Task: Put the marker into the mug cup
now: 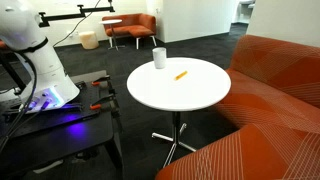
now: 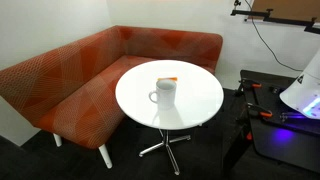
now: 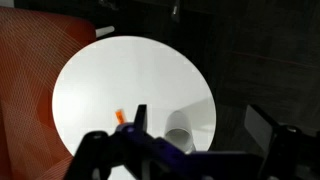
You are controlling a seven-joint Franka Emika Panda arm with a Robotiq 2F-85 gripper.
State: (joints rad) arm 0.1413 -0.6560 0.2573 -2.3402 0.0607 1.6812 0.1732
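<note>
Marker (image 1: 181, 74) is seen lying flat on the round white table (image 1: 200, 100), toward the table's middle. It is near the mug cup (image 1: 159, 58) but not touching it. The mug cup is stood upright by the table's edge. In the wrist view the gripper (image 3: 200, 118) is held high over the table, fingers spread wide, nothing pinched.

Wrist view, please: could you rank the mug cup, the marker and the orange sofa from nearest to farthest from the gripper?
Measured from the gripper:
1. the mug cup, on the table, under the gap between the open jaws.
2. the marker, on the table just outside one jaw; a close second.
3. the orange sofa, beyond the table's rim at the picture's left edge.
</note>
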